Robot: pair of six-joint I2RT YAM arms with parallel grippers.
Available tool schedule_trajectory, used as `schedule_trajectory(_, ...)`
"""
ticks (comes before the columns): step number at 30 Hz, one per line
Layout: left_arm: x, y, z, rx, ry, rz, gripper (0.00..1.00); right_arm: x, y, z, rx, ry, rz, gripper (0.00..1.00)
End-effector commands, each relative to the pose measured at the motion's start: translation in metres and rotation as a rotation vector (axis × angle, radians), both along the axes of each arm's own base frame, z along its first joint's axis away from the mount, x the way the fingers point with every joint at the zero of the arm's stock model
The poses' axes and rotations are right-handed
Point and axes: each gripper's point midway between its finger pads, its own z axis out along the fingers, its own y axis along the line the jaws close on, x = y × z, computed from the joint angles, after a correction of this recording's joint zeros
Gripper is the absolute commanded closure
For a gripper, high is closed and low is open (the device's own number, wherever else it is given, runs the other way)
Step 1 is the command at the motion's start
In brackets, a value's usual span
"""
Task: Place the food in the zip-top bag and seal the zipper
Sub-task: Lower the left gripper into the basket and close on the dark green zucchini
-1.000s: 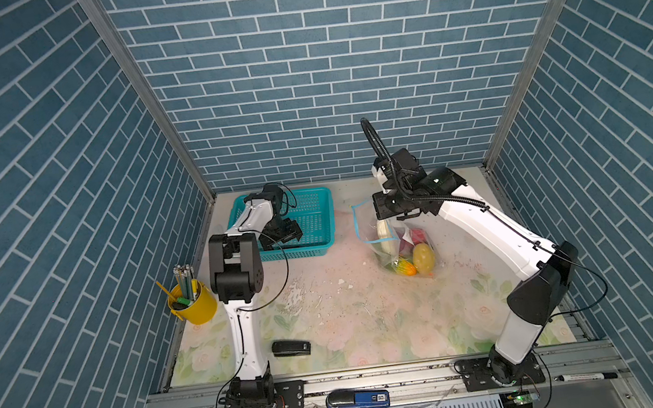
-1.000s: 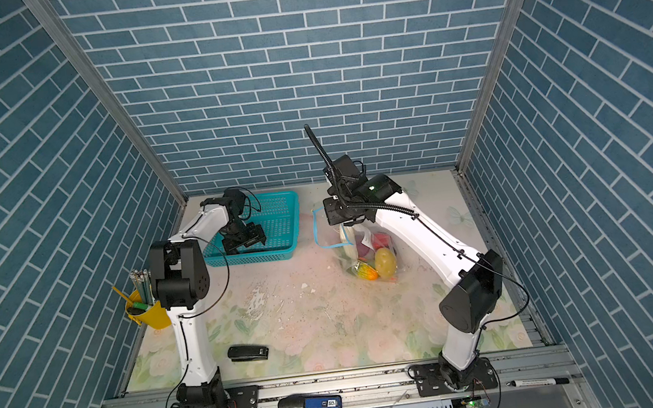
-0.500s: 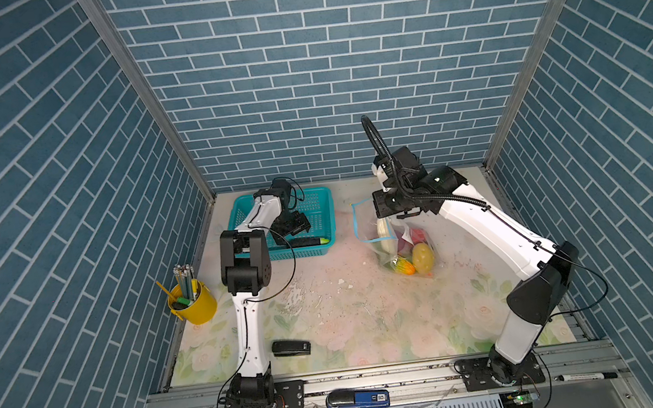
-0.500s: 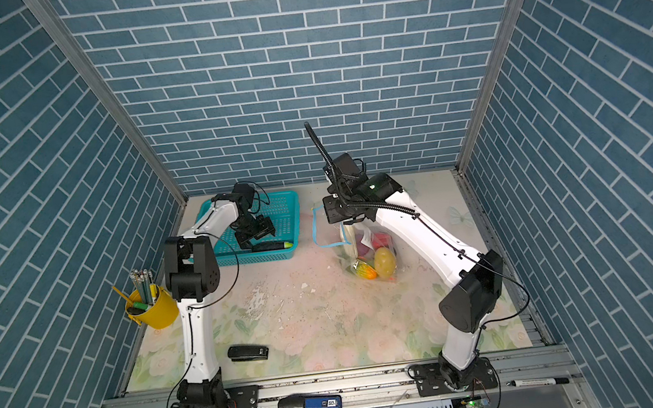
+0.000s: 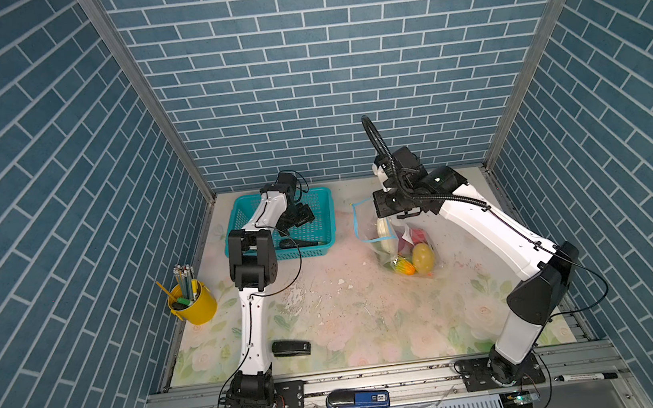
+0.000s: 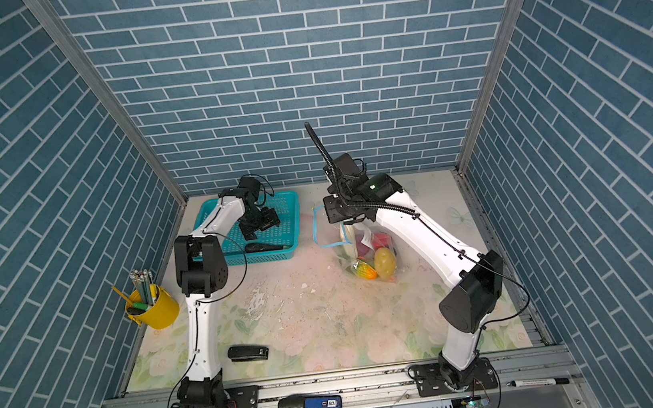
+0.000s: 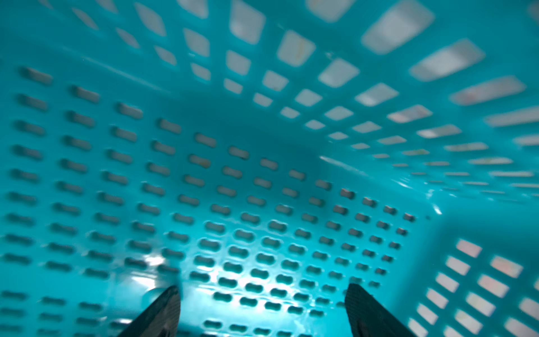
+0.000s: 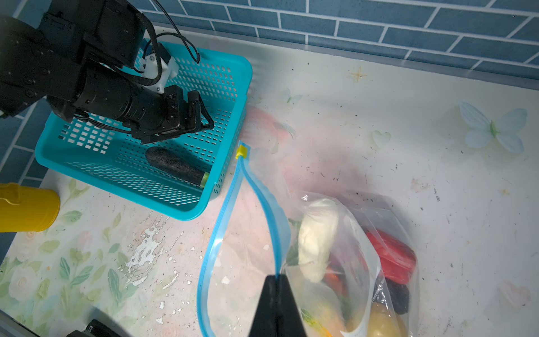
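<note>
— Floral tabletop point(image 5: 350, 315), back right: where's the zip-top bag point(image 8: 350, 233)?
— Lying there, mouth gaping. Its zipper point(image 8: 215, 242) is unsealed, the yellow slider point(image 8: 241, 151) at the far end, and the right gripper point(image 8: 275, 287) is pinched together on one lip, holding it up
— Food?
— Inside: white cabbage point(image 8: 318, 233), a red piece point(image 8: 390, 256) and the yellow potato point(image 5: 423, 257). The dark eggplant point(image 8: 175, 166) lies in the teal basket point(image 8: 186, 210), along the wall nearest the robot
— And the left gripper point(image 7: 262, 287)?
— Over the basket, fingers apart, nothing between them; its own camera shows only basket floor. A second ago it covered that spot; now the arm has shifted and the eggplant lies uncovered just beside the open fingers. I'd judge the pick hasn't happened, so one piece is left to bag before any zipping
</note>
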Motion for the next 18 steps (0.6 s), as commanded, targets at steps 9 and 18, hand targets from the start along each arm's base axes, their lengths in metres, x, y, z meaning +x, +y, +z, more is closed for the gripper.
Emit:
schedule_trajectory(9,-0.053,0.048,0.057,0.202,0.007,0.078,0.08,0.001,-0.006,0.007,-0.009,-0.029,0.002,1.0)
schedule_trajectory(18,-0.074,0.027,0.01,0.098,0.125,0.066,0.12,0.0,-0.008,0.007,-0.004,-0.031,-0.003,1.0)
